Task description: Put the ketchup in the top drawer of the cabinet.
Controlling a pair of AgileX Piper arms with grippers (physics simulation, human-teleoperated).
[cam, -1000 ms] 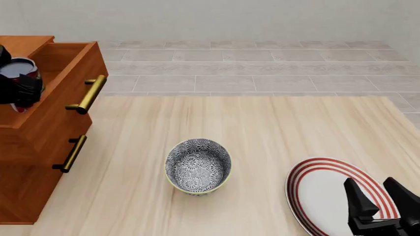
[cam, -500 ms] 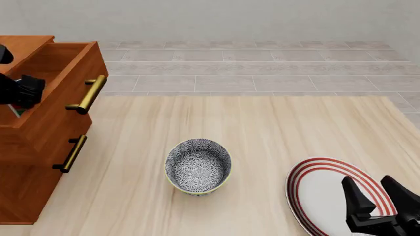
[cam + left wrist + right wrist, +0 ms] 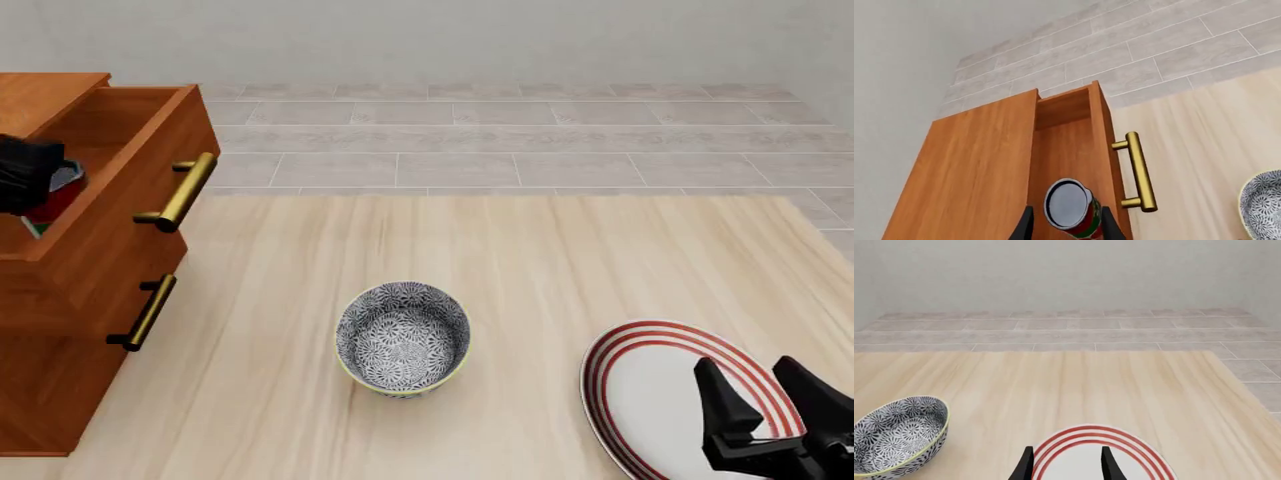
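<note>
The cabinet (image 3: 54, 350) stands at the table's left with its top drawer (image 3: 134, 130) pulled out. In the left wrist view the ketchup (image 3: 1071, 210) sits tilted inside the top drawer (image 3: 1064, 145), pale grey round end up. My left gripper (image 3: 1067, 226) is open around it, with a gap showing at one finger. From the front, the ketchup (image 3: 59, 192) peeks out red beside my left gripper (image 3: 27, 172) over the drawer. My right gripper (image 3: 743, 370) hovers open and empty over a plate at the near right.
A patterned grey bowl (image 3: 403, 337) sits mid-table. A red-striped white plate (image 3: 641, 370) lies under my right gripper (image 3: 1067, 455). The brass handle (image 3: 178, 192) of the top drawer juts toward the table, and the lower drawer's handle (image 3: 144, 312) sits beneath it.
My left gripper lowered the ketchup into the drawer, then shifted left. The bottle now shows beside it in the drawer. The right arm barely moved.
</note>
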